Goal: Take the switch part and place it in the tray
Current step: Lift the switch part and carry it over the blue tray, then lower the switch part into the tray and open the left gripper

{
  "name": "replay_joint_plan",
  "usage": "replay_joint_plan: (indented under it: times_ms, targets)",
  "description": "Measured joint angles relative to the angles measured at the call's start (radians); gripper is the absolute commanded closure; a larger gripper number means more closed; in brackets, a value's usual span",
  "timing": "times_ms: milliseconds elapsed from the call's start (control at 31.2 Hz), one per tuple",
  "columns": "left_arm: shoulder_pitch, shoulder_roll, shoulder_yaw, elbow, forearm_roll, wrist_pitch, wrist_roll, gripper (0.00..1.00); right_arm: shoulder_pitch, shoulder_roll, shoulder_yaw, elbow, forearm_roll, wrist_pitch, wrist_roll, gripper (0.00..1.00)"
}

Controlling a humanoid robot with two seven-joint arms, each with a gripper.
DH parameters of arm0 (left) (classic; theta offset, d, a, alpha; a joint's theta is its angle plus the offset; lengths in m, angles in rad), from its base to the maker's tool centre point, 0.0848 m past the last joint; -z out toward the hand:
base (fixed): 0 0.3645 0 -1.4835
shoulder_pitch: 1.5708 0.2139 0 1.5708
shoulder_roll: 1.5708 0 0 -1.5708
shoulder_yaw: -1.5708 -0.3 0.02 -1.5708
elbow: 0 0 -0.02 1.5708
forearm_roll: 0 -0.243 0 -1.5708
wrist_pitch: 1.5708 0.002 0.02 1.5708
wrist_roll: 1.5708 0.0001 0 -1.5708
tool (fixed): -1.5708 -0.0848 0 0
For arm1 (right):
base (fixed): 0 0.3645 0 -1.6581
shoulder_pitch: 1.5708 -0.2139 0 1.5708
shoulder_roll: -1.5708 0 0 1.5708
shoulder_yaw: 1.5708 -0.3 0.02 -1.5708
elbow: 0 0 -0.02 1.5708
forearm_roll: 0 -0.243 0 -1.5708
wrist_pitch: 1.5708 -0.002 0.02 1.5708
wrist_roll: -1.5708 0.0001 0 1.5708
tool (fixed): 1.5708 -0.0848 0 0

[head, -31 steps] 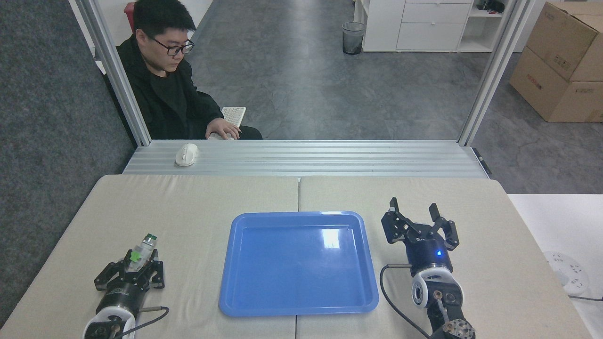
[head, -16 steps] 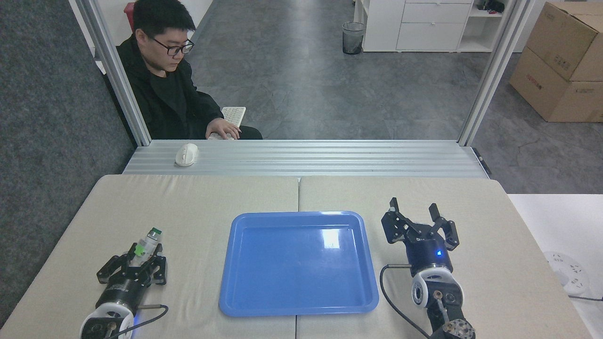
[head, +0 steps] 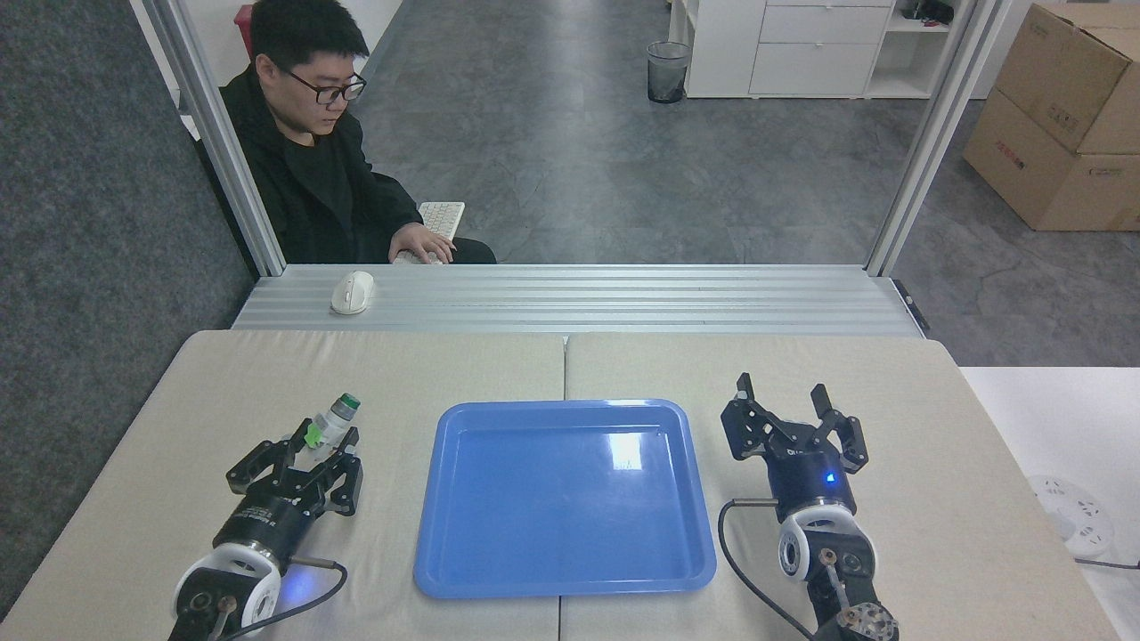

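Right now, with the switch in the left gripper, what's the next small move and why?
Probably carry it a bit further right. The left gripper is shut on the switch, which is over the beige table, short of the blue tray's left rim. The tray is empty, so anywhere inside should do for the release.

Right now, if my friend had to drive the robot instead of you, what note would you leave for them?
Left gripper: shut on the switch part, held off to the left of the blue tray, green cap pointing up and away.
Right gripper: open, holding nothing, over the table to the right of the tray.
Tray: nothing in it yet.
Done: the switch part is picked up.
Left: carry it right over the tray's rim, lower it, open the left gripper.
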Motion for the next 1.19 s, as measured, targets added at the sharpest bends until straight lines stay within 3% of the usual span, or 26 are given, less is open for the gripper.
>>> replay_joint_plan:
  times_ms: [545, 801, 1186]
  targets:
    - [-0.060, -0.106, -0.179, -0.148, -0.071, 0.003, -0.108, 1.00, 0.000, 0.000, 0.000, 0.000, 0.000, 0.000, 0.000, 0.00]
    - [-0.056, -0.158, -0.262, -0.114, -0.206, 0.012, -0.122, 1.00, 0.000, 0.001, 0.000, 0.000, 0.000, 0.000, 0.000, 0.00]
    - [-0.074, -0.203, -0.328, -0.026, -0.326, 0.063, -0.298, 0.98, -0.001, 0.002, 0.000, 0.000, 0.000, 0.001, -0.001, 0.00]
